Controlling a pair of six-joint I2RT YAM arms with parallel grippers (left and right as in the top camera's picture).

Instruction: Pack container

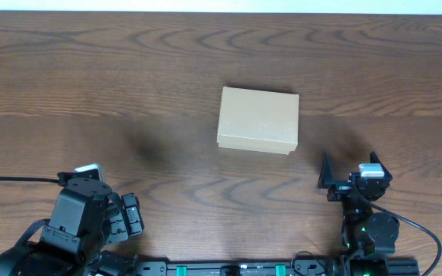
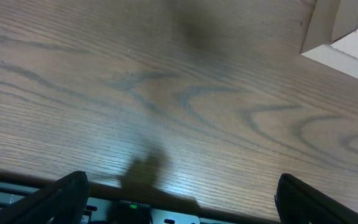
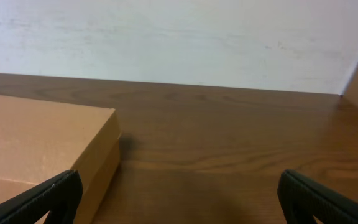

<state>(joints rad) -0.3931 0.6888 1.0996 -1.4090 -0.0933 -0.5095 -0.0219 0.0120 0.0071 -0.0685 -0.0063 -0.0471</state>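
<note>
Tan cardboard container (image 1: pixel 258 120), lid shut, sits on the table (image 1: pixel 90 77) ahead, between your left pincer (image 2: pixel 180 191) and right pincer (image 3: pixel 179 191). Both are spread and empty. No loose items in view, so packing looks done.

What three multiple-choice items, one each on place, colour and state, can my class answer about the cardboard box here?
1. Where is the container?
A) the middle of the table
B) between the left fingers
C) at the table's left edge

2. What colour is it?
A) blue
B) tan
C) white

3. How is its lid?
A) raised
B) missing
C) shut flat

Answers:
1 A, the overhead view shows it mid-table.
2 B, it is plain tan cardboard in every view.
3 C, its top lies flat and closed from above.
</note>
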